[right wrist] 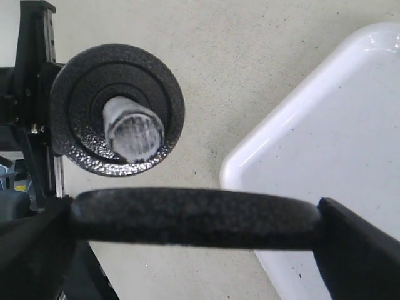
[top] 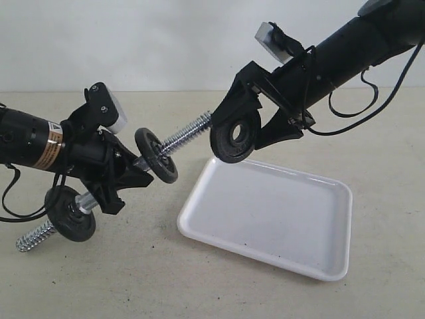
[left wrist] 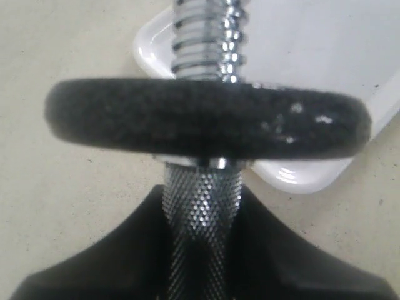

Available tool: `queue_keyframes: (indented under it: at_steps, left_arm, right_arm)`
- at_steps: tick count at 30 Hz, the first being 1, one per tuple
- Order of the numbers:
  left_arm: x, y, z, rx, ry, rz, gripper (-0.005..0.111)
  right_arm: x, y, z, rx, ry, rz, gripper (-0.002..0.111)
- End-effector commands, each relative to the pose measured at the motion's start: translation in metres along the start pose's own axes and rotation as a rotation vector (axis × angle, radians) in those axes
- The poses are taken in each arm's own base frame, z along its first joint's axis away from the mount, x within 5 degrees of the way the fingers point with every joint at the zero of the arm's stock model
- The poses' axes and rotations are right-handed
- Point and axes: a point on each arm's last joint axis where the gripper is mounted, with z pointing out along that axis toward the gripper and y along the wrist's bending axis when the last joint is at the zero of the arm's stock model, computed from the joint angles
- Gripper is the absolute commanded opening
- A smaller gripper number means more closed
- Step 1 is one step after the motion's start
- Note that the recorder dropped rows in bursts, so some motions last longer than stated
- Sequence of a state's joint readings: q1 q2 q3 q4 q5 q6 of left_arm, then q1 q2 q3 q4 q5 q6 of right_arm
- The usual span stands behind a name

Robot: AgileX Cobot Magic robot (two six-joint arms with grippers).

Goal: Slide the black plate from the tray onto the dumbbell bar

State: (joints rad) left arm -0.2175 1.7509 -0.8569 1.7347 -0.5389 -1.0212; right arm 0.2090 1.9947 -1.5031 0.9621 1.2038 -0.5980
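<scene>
My right gripper (top: pixel 236 141) is shut on the black plate (top: pixel 234 137), held upright above the tray (top: pixel 312 199)'s far left corner. In the right wrist view the plate (right wrist: pixel 194 219) lies edge-on between both fingers (right wrist: pixel 353 247). My left gripper (top: pixel 123 174) is shut on the knurled middle of the dumbbell bar (top: pixel 182 138), which slants up to the right. The bar's threaded tip (top: pixel 207 119) ends just beside the held plate's rim. Two look-alike discs sit on the bar, one (top: pixel 156 155) in front of the left gripper and one (top: pixel 70 212) behind it.
The white tray (right wrist: pixel 337 144) shows nothing inside it. Beige tabletop (top: pixel 133 279) surrounds it. Cables hang from both arms, one loop (top: pixel 358 113) near the right wrist. A pale wall stands behind the table.
</scene>
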Motion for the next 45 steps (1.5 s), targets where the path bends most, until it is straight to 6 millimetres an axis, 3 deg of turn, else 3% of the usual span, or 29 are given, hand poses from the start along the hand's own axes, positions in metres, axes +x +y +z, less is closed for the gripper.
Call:
queue_keyframes:
  at_steps: [1,45]
  left_arm:
    - [-0.0220,-0.0007,-0.0138,0.009,-0.107,-0.016,0.004]
    - [-0.0229,-0.0041,-0.0140,0.046,-0.118,-0.003,0.004]
  right_arm:
    - [-0.0028,0.0114,-0.0063,-0.041,-0.026,-0.018,0.001]
    - [-0.0027,0.0112,-0.0063,-0.039,-0.025,-0.022,0.001]
